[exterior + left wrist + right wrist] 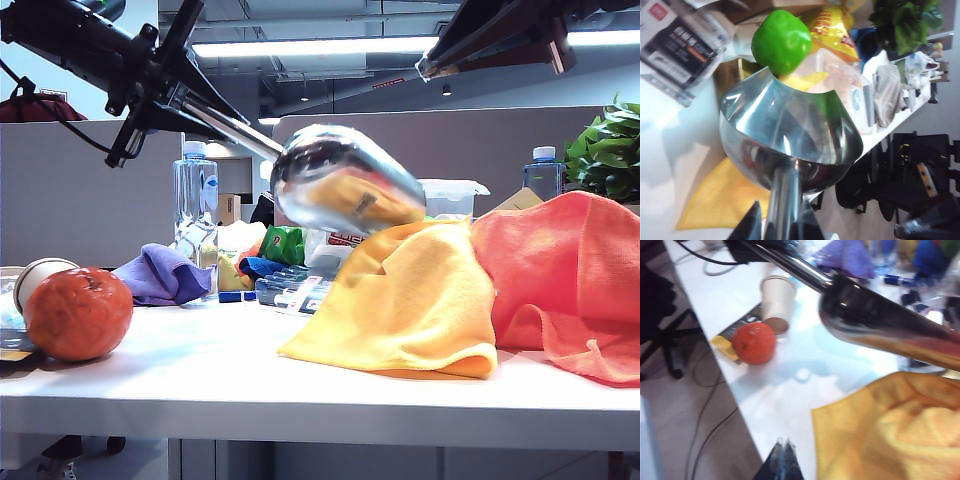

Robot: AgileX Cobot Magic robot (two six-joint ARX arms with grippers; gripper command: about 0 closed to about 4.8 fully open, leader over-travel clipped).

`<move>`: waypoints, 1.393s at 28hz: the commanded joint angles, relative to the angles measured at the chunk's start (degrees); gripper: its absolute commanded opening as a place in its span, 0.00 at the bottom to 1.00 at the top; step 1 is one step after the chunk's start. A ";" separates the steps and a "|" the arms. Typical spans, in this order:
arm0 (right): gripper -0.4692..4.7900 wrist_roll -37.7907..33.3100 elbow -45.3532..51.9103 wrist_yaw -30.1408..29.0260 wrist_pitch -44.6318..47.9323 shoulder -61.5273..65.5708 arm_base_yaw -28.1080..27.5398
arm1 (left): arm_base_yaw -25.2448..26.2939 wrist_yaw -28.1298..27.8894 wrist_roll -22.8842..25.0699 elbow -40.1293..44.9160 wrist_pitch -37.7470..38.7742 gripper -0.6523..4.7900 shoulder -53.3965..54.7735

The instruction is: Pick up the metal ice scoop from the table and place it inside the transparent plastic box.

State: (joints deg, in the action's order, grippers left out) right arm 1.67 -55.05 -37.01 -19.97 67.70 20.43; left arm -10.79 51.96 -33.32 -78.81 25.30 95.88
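Note:
The metal ice scoop (345, 190) hangs in the air above the yellow cloth (410, 300), its shiny bowl tilted and its tubular handle running up to the left. My left gripper (150, 95) is shut on that handle. In the left wrist view the two dark fingers clamp the handle (784, 200) at the gripper (781, 222), and the bowl (790, 135) opens away from the camera. The transparent plastic box (452, 197) stands just behind the scoop, partly hidden by the cloth. My right gripper (784, 444) is shut and empty, raised at the upper right (428, 68).
An orange-red ball (78, 313) and a paper cup (40, 272) lie at the table's left end. A red cloth (565, 280) covers the right. A water bottle (195, 205), a purple cloth (165, 272) and packets crowd the back. A green ball (781, 40) lies beyond the scoop.

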 commanded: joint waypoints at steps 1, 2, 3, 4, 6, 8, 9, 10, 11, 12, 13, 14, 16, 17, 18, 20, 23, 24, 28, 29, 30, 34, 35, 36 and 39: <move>0.09 0.26 -0.28 4.61 1.18 -1.03 -0.02 | -0.33 3.69 -0.15 -0.37 -1.70 0.11 -0.42; 0.09 0.26 -0.28 6.14 1.16 -1.49 -0.20 | -0.66 4.09 -0.13 -0.37 -1.88 0.11 -0.42; 0.09 0.24 -0.28 8.04 1.14 -2.12 -0.33 | -0.87 4.83 -0.15 -0.37 -2.16 0.11 -0.42; 0.09 0.22 -0.28 9.64 1.11 -2.78 -0.42 | -1.11 5.40 -0.13 -0.37 -2.49 0.11 -0.42; 0.09 -0.15 -0.28 12.92 1.09 -4.15 -1.09 | -1.90 5.86 -0.13 -0.37 -3.34 0.11 -0.42; 0.09 -0.20 -0.28 16.17 0.81 -5.42 -1.90 | -2.91 5.95 -0.17 -0.37 -4.79 0.11 -0.42; 0.09 -0.24 -0.28 18.01 0.37 -6.14 -2.54 | -3.67 5.97 -0.44 -0.37 -5.79 0.11 -0.42; 0.09 -0.39 -0.28 19.34 -0.15 -6.69 -3.10 | -4.39 6.01 -0.94 -0.37 -6.67 0.11 -0.42; 0.09 -0.44 -0.28 20.39 -0.81 -7.17 -3.65 | -5.09 6.19 -1.60 -0.37 -7.82 0.11 -0.42; 0.09 -0.52 -0.28 21.14 -1.57 -7.76 -4.33 | -5.88 6.40 -2.36 -0.37 -9.49 0.11 -0.39; 0.09 -0.59 -0.28 21.62 -2.32 -8.09 -4.92 | -6.54 6.62 -3.15 -0.37 -11.06 0.11 -0.39; 0.09 -0.59 -0.28 22.08 -3.13 -8.48 -5.57 | -7.23 6.95 -4.07 -0.37 -12.76 0.11 -0.39; 0.09 -0.61 -0.26 22.53 -5.29 -9.11 -7.56 | -8.96 7.23 -6.69 -0.37 -17.09 0.11 -0.35; 0.09 -0.61 -0.28 22.45 -6.34 -9.40 -8.55 | -9.60 7.21 -7.78 -0.37 -19.02 0.11 -0.31; 0.09 -0.59 -0.26 21.97 -7.69 -9.90 -9.66 | -10.47 7.06 -8.68 -0.37 -21.14 0.11 -0.31; 0.09 -0.59 -0.26 21.18 -9.55 -10.78 -11.26 | -11.65 6.19 -9.44 -0.39 -23.69 0.11 0.07; 0.09 -0.57 -0.26 20.35 -11.52 -12.90 -13.27 | -13.16 5.66 -10.36 -0.52 -25.77 0.11 1.29; 0.09 -0.55 -0.26 20.35 -12.09 -13.79 -14.23 | -13.84 5.73 -10.45 -0.98 -25.83 0.11 2.21; 0.09 -0.57 -0.26 20.31 -14.62 -17.38 -17.29 | -16.52 5.49 -10.38 -3.41 -25.88 0.11 5.84; 0.09 -0.57 -0.26 20.39 -15.26 -18.16 -17.75 | -17.16 5.22 -10.16 -4.20 -25.86 0.11 6.62; 0.09 -0.57 -0.26 20.37 -16.06 -19.10 -18.29 | -18.05 4.76 -10.14 -5.40 -25.88 0.11 7.72; 0.09 -0.57 -0.26 20.35 -19.17 -22.34 -20.74 | -21.09 3.23 -9.75 -10.54 -25.97 0.11 11.78; 0.09 -0.57 -0.26 20.39 -19.74 -23.19 -20.98 | -21.57 2.82 -9.73 -11.89 -26.01 0.11 12.72; 0.09 -0.55 -0.26 20.41 -20.13 -23.87 -21.00 | -22.14 2.34 -9.73 -13.49 -26.21 0.11 13.88; 0.09 -0.52 -0.26 22.05 -21.66 -25.79 -21.49 | -23.71 1.79 -8.66 -18.40 -26.25 0.11 17.16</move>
State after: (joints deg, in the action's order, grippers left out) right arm 1.15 -55.05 -16.23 -41.08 42.74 -0.67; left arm -33.98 54.11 -43.07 -94.63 0.36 111.77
